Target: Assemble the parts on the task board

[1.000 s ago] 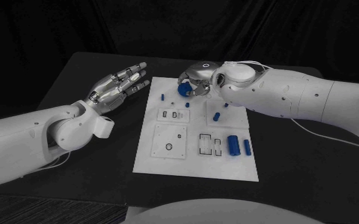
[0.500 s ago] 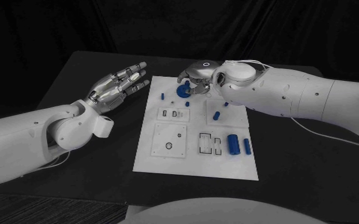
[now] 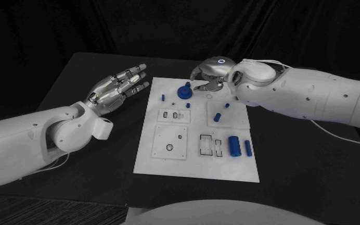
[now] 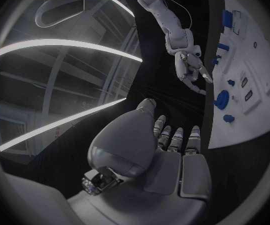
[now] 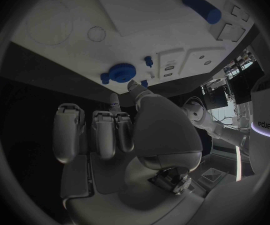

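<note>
One round blue knob [image 3: 184, 90] stands at the far end of the white board [image 3: 196, 170], released; your right hand [image 3: 209, 75] has lifted clear beside it, holding nothing, fingers loosely curled. Left hand [image 3: 116, 87] stays spread, empty, off the board. Risk: returning fingers could knock the knob askew

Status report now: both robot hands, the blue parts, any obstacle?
Left robot hand open, beside task board. Right robot hand empty, fingers apart, at board's far edge. Round blue part stands on board, free. Nothing in the way.
</note>
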You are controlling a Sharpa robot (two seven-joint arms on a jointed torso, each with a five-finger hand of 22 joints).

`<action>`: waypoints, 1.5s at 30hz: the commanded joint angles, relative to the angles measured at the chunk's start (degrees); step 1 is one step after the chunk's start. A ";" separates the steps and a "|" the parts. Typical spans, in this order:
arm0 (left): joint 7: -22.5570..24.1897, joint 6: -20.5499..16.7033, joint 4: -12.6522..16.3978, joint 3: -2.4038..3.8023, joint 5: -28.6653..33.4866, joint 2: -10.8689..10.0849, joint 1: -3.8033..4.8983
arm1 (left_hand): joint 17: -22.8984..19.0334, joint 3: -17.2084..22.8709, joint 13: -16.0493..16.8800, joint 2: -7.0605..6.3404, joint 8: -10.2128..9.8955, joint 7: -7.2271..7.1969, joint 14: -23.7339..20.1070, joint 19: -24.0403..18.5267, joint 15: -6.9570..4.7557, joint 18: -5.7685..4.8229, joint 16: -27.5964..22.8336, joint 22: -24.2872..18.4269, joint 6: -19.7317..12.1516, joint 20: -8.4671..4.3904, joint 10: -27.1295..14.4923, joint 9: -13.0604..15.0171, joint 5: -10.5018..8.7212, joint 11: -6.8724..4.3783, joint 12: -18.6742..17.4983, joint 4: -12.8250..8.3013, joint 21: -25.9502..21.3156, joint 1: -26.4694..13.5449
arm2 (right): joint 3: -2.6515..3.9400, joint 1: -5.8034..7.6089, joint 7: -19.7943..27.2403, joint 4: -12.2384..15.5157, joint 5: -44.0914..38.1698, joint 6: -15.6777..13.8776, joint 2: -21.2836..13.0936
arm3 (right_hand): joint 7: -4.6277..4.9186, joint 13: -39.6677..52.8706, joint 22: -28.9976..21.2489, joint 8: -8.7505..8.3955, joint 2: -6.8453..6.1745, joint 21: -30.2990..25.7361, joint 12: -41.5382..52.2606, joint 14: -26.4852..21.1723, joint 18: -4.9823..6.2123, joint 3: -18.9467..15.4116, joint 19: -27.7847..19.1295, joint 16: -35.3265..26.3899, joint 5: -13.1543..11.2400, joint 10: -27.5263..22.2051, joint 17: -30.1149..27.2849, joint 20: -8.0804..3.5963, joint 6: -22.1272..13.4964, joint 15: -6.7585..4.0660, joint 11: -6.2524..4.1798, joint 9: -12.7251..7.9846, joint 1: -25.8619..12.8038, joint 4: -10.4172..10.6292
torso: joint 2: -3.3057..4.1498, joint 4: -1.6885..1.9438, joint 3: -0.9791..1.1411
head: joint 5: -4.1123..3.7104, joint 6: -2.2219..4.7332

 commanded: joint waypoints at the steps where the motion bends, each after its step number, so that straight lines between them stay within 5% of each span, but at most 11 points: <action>1: 0.54 0.61 0.11 0.05 0.00 0.01 -0.06 | -0.30 1.32 0.16 0.10 0.74 -0.20 0.30 0.34 0.34 -0.31 -0.35 0.14 -0.24 0.47 -0.14 0.82 0.76 0.91 1.04 0.07 -0.09 0.69 | 0.09 0.82 -0.34 2.10 2.21 -5.33 -2.36 | 0.08 15.06 13.20 2.00 -1.08 2.74 0.95 6.14 -1.60 -1.30 3.78 1.15 -0.92 5.57 15.27 0.40 1.14 0.62 0.76 0.66 -0.99 0.71 | -0.01 0.00 -0.01 | 0.13 -0.19; 10: 0.56 0.46 0.21 0.05 0.00 -0.37 -0.29 | -0.29 1.38 0.17 0.07 0.76 -0.18 0.31 0.36 0.34 -0.31 -0.34 0.15 -0.16 0.49 -0.12 0.83 0.76 0.95 1.07 -0.01 -0.08 0.70 | 0.06 1.97 -2.36 6.95 4.72 -5.98 -11.75 | 0.36 15.06 14.29 7.90 -3.44 4.16 0.95 6.14 -2.02 -2.55 4.69 1.15 2.18 5.57 15.27 0.82 -3.02 0.90 1.12 4.19 2.76 5.14 | -0.09 -0.01 0.05 | 0.39 0.02; 17: 0.65 0.28 0.39 0.05 0.00 -0.88 -0.98 | -0.29 1.38 0.17 0.07 0.76 -0.18 0.31 0.36 0.34 -0.31 -0.34 0.15 -0.16 0.49 -0.12 0.83 0.76 0.95 1.07 -0.01 -0.08 0.70 | 0.03 0.13 -1.58 7.78 5.02 -6.58 -16.02 | 0.22 15.06 14.41 11.15 -4.18 4.24 0.95 6.14 -2.05 -2.98 4.75 1.15 5.28 5.57 15.27 0.81 -6.48 0.91 1.02 5.98 4.15 5.82 | -0.25 -0.18 0.02 | 0.64 0.32; 30: 0.72 0.27 0.26 0.05 0.00 -0.79 -1.44 | -0.29 1.43 0.17 0.02 0.77 -0.17 0.32 0.38 0.34 -0.30 -0.33 0.16 -0.13 0.51 -0.10 0.83 0.76 0.98 1.10 -0.09 -0.06 0.70 | 0.00 -3.71 0.60 6.45 5.09 -6.36 -18.97 | -0.35 15.06 14.12 12.07 -5.06 3.65 0.95 6.14 -1.86 -3.39 4.35 1.15 5.25 5.57 15.27 0.52 -10.00 0.53 0.55 6.08 3.86 5.93 | -0.47 -0.54 0.25 | 0.59 -0.25; 45: 0.81 0.32 0.10 0.05 0.00 -0.70 -1.62 | -0.29 1.51 0.17 -0.02 0.78 -0.16 0.32 0.38 0.35 -0.30 -0.32 0.16 -0.12 0.53 -0.10 0.84 0.79 1.00 1.10 -0.19 -0.06 0.71 | -0.01 -5.32 -0.41 3.34 5.10 -5.08 -18.06 | -0.46 15.06 13.56 12.31 -4.97 2.53 0.95 6.14 -1.53 -3.21 3.62 1.15 5.88 5.57 15.27 0.34 -11.91 0.36 0.40 5.51 4.23 5.90 | -0.39 -0.40 0.16 | 0.43 0.01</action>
